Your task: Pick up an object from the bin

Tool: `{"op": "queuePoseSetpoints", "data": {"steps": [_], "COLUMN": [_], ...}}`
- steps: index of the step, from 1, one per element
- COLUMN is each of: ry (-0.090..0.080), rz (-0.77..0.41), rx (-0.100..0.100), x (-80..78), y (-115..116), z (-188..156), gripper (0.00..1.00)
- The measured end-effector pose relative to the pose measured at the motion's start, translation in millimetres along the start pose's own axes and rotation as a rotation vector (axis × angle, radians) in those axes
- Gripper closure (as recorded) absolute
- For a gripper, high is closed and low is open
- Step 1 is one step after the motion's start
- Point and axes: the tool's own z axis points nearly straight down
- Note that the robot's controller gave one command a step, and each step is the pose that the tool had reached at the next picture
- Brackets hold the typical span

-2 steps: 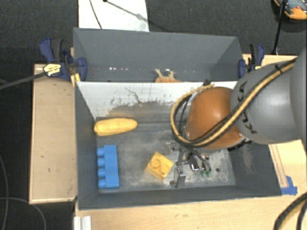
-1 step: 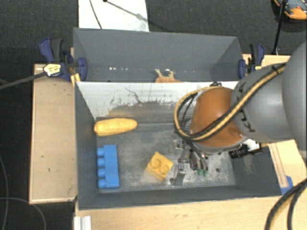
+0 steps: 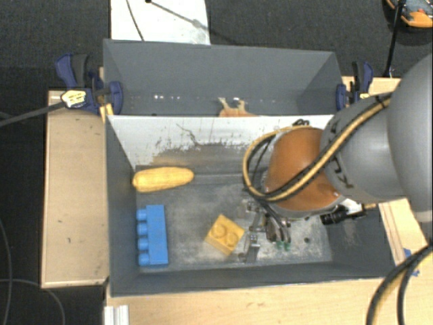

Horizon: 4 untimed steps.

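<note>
Yellow brick [image 3: 225,234] sits in the grey bin [image 3: 203,276] right beside the gripper [image 3: 265,241], can't tell if that's spread or closed. Blue brick [image 3: 152,236] and corn cob [image 3: 162,179] lie further left.

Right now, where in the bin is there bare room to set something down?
The widest bare floor lies between the corn cob, the blue toy brick and the yellow toy brick. A smaller patch shows at the near wall, on the view's right, beside the arm. Crowded around the yellow toy brick, by the arm's tip.
</note>
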Motion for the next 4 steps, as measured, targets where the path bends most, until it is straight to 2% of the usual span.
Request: {"op": "queuePoseSetpoints", "data": {"steps": [1, 2, 3, 4], "ry": [0.002, 0.004, 0.002, 0.002], "rz": [-0.118, 0.094, -0.250, -0.249], "rx": [-0.003, -0.004, -0.003, -0.003], "x": [10.1, 15.5, 15.3, 15.3], "y": [28.8, 40.6, 48.4, 48.3], "z": [7.3, 10.3, 14.6, 14.6], "gripper": [0.00, 0.00, 1.00, 1.00]}}
